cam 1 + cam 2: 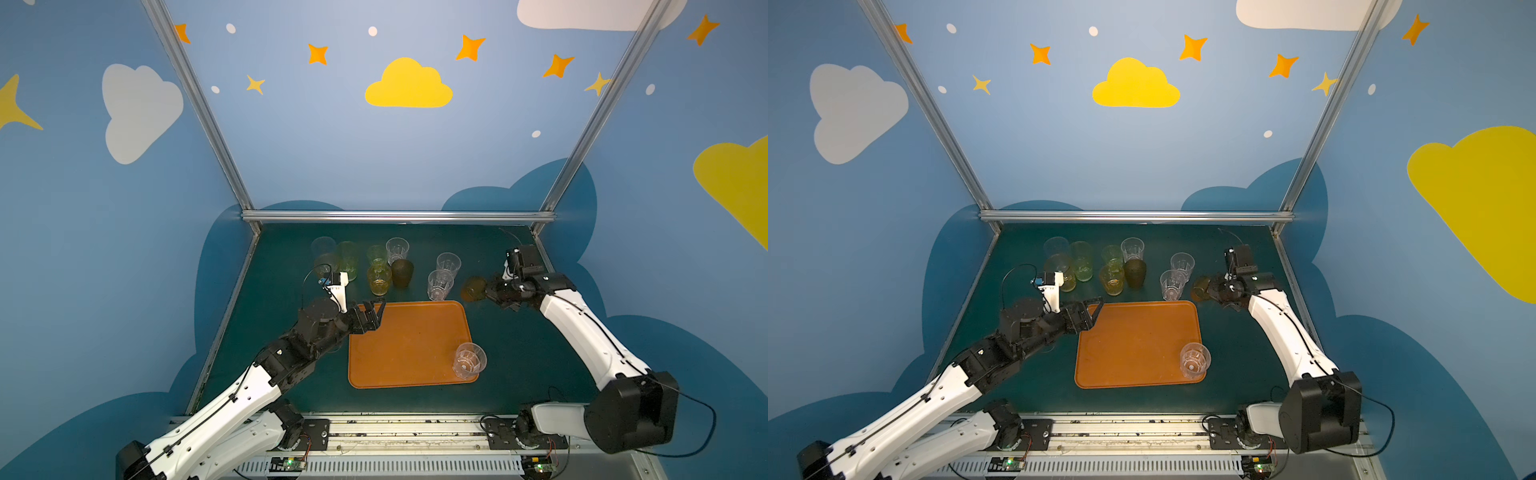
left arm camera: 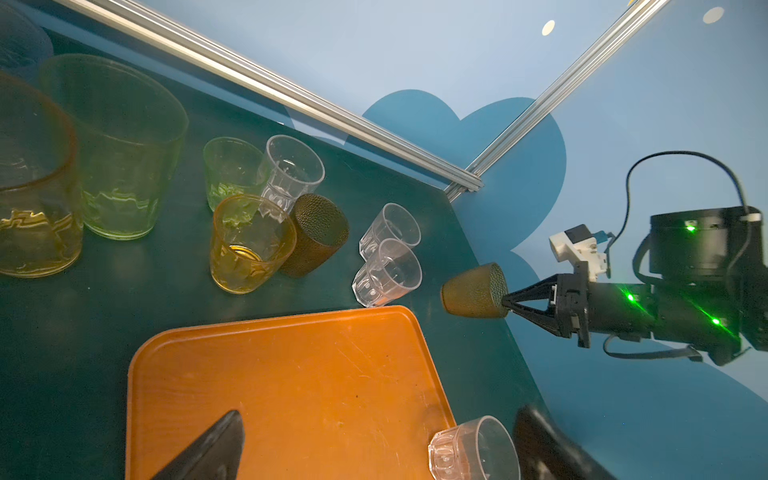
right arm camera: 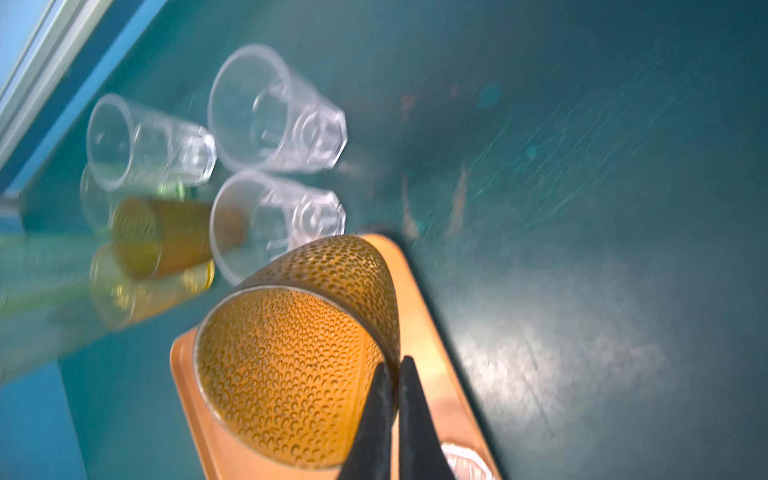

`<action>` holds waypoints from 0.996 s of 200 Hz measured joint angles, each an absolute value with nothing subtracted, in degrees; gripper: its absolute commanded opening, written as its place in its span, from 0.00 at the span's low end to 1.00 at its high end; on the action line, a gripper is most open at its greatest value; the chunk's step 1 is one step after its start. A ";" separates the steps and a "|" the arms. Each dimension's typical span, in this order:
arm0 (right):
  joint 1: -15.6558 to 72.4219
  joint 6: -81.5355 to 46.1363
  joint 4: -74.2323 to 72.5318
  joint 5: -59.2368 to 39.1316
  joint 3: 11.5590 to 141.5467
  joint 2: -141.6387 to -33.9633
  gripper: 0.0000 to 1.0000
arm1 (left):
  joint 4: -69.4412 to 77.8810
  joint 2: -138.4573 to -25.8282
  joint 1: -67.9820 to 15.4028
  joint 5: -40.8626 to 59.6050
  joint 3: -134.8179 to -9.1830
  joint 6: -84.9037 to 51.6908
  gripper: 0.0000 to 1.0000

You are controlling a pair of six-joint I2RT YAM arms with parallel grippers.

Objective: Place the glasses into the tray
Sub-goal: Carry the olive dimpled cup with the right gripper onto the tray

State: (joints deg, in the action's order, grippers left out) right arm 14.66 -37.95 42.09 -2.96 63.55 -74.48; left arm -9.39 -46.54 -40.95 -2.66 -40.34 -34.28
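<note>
The orange tray (image 1: 407,345) (image 1: 1133,345) lies mid-table, with one clear faceted glass (image 1: 468,360) (image 2: 473,451) standing in its near right corner. My right gripper (image 1: 487,291) (image 3: 395,365) is shut on the rim of a smoky-brown dimpled glass (image 1: 473,289) (image 2: 473,291) (image 3: 299,353), which hangs tipped on its side at the tray's far right corner. My left gripper (image 1: 374,311) (image 2: 374,449) is open and empty over the tray's far left corner. Several glasses stand on the table behind the tray: two clear (image 1: 439,284) (image 1: 449,264), a dark brown (image 1: 402,272) and an amber (image 1: 379,279).
Further back left stand a clear faceted glass (image 1: 397,249), a short green one (image 1: 376,253), a tall green one (image 1: 348,259), a yellowish one (image 1: 326,266) and a clear one (image 1: 323,247). A metal frame rail (image 1: 399,216) and blue walls bound the green table (image 1: 519,357).
</note>
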 measured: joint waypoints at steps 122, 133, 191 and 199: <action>34.63 -42.41 46.54 2.55 59.07 -68.79 0.00 | -13.41 -44.56 -40.95 -4.54 -37.80 -35.75 1.00; 36.40 -42.89 47.57 3.01 59.02 -68.62 0.00 | -13.56 -43.97 -40.95 -4.82 -37.67 -35.86 1.00; 44.53 -45.82 51.68 5.28 59.02 -68.14 0.00 | -14.79 -42.13 -40.95 -7.09 -37.60 -35.77 1.00; 45.52 -46.37 52.10 5.43 59.02 -68.14 0.00 | -15.09 -42.13 -40.95 -7.33 -37.60 -35.73 1.00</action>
